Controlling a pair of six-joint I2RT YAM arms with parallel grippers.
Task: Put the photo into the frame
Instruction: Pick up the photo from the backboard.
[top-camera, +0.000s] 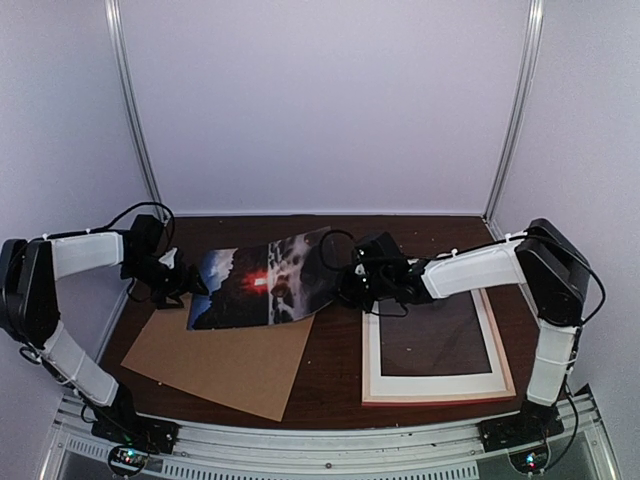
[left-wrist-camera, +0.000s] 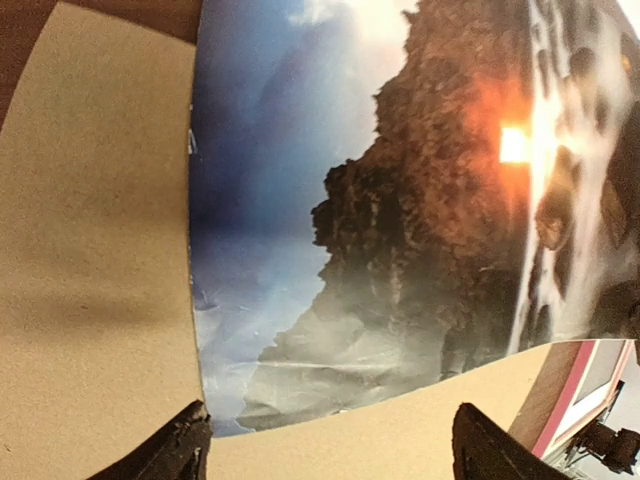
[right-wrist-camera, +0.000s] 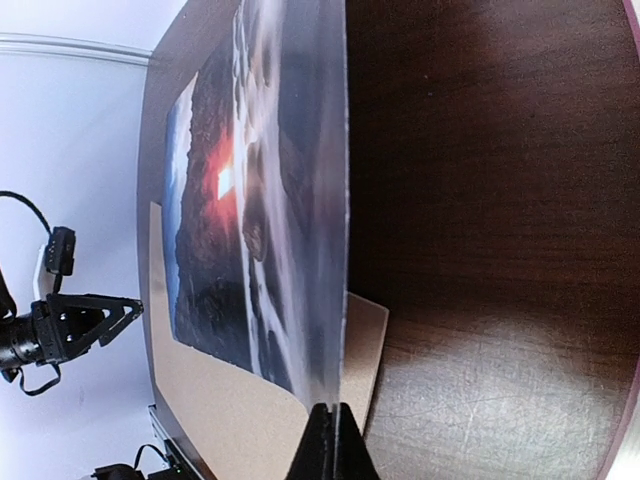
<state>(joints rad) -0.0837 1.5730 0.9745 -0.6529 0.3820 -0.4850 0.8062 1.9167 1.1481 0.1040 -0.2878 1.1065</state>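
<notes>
At far left, my left gripper (top-camera: 188, 287) hangs with jaws spread wide and holding nothing, over the flat brown cardboard board (top-camera: 230, 365). Just past its tips, the large dark photo of misty rocks with an orange glow (top-camera: 262, 280) tilts above that board. My right gripper (right-wrist-camera: 328, 440) is clamped on its right edge. Rightmost, the pink-rimmed rectangular frame (top-camera: 438, 396) lies flat on the dark wooden table (top-camera: 335, 370).

Bare table (top-camera: 335, 370) between cardboard (top-camera: 220, 360) and frame (top-camera: 437, 390)
</notes>
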